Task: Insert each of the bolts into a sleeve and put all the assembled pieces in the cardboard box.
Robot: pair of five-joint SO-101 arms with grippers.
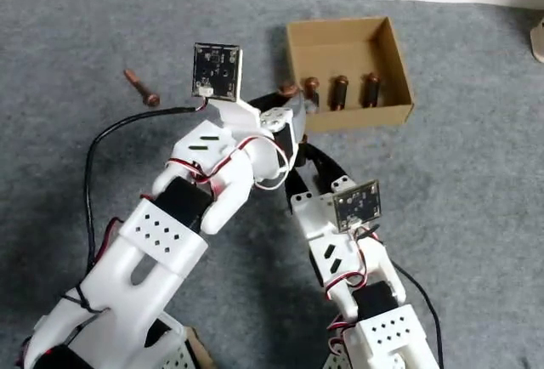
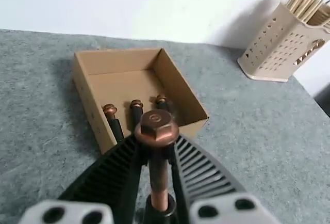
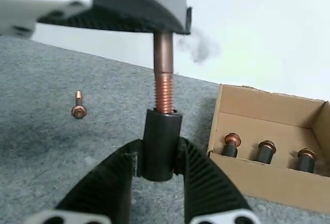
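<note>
The left gripper (image 2: 154, 144) is clenched on a copper bolt (image 2: 157, 127), head stamp unreadable, whose thread enters a black sleeve (image 3: 161, 141) grasped by the right gripper (image 3: 160, 154). Beyond, the cardboard box (image 1: 340, 33) holds three assembled pieces (image 1: 341, 91); a loose bolt (image 1: 141, 87) lies well apart.

On grey carpeted table (image 1: 476, 216): open brown cardboard box (image 1: 374, 116), holding three copper-headed bolts in black sleeves (image 1: 340, 91) in a row along its near wall. Well apart to the left, lying loose: copper hex bolt (image 1: 141, 87). At the box's near left corner: white left arm's gripper (image 1: 293, 104), copper bolt head (image 1: 289, 90) at its tip. Just in front: white right arm's black-fingered gripper (image 1: 304, 150).
</note>
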